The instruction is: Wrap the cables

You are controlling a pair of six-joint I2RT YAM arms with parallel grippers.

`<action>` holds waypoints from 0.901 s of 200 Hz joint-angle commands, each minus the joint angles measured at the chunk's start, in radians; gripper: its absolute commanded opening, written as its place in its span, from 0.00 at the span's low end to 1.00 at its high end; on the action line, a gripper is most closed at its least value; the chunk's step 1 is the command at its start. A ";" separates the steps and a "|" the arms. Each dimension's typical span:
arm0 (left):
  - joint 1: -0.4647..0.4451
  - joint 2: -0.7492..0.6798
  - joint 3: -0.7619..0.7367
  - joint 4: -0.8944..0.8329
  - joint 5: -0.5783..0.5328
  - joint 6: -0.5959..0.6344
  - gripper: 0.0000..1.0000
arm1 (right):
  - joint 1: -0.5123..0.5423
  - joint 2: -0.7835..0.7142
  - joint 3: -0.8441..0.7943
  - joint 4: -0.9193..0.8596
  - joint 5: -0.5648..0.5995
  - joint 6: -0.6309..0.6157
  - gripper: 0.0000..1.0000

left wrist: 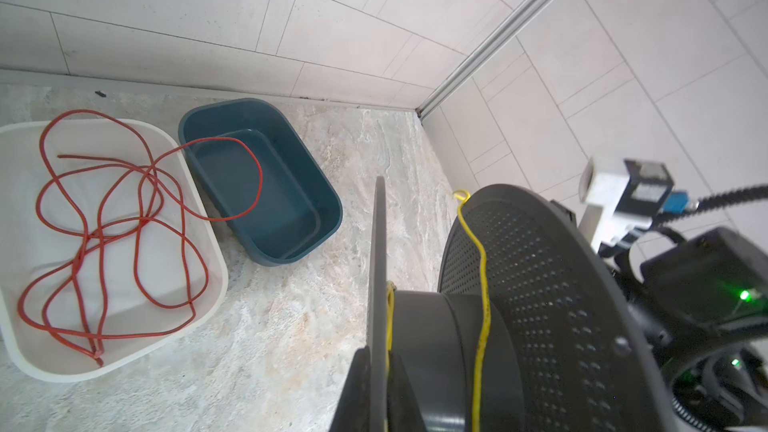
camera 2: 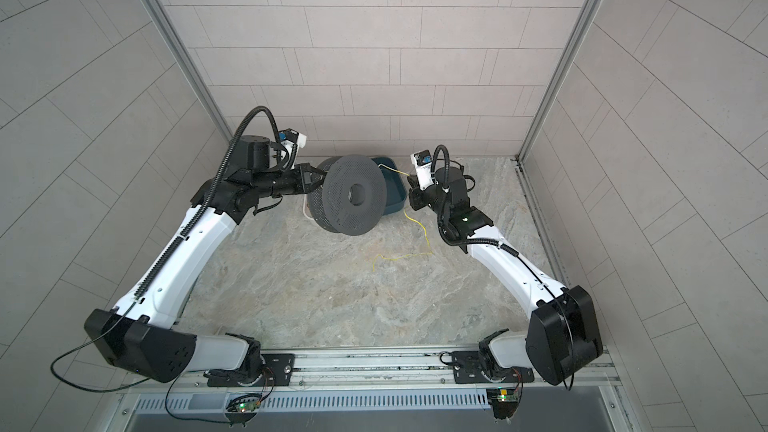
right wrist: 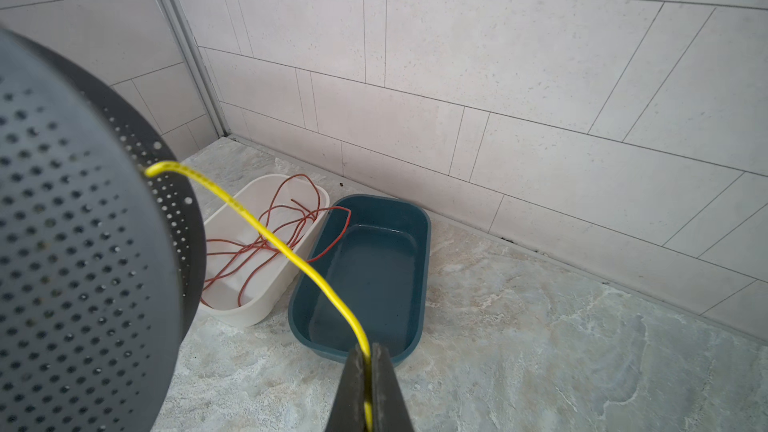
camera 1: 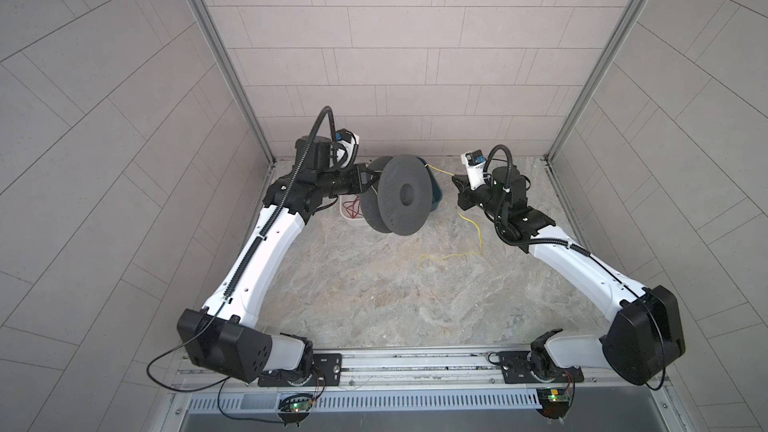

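Observation:
A dark grey perforated spool [camera 1: 405, 193] [camera 2: 353, 197] hangs tilted above the table at the back. My left gripper [camera 1: 368, 182] [left wrist: 379, 357] is shut on the spool's thin left flange [left wrist: 379, 263]. The yellow cable [left wrist: 482, 284] lies over the spool's hub and leaves over the right flange [right wrist: 83, 263]. It runs as a short span [right wrist: 270, 236] to my right gripper [camera 1: 455, 178] [right wrist: 368, 349], which is shut on it. The rest of the yellow cable [camera 1: 478, 230] [camera 2: 426, 238] hangs down and trails in a loose line on the table.
A white tray [left wrist: 220, 280] [right wrist: 266, 309] holding a tangled red cable [left wrist: 99, 234] sits under the spool by the back wall. An empty dark blue tray [left wrist: 332, 218] [right wrist: 424, 243] stands beside it. One red loop reaches over the blue tray's rim.

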 commanded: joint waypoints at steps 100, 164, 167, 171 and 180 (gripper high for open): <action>0.087 -0.077 -0.064 0.368 -0.048 -0.317 0.00 | 0.112 -0.110 -0.158 0.023 0.136 -0.038 0.00; 0.030 -0.140 -0.171 0.490 -0.304 -0.385 0.00 | 0.291 -0.090 -0.152 0.046 0.246 -0.086 0.00; 0.024 -0.141 -0.172 0.484 -0.316 -0.379 0.00 | 0.298 -0.087 -0.150 0.049 0.248 -0.087 0.00; 0.019 -0.144 -0.171 0.478 -0.335 -0.372 0.00 | 0.307 -0.084 -0.149 0.053 0.251 -0.087 0.00; 0.009 -0.153 -0.173 0.465 -0.384 -0.359 0.00 | 0.331 -0.077 -0.145 0.066 0.260 -0.084 0.00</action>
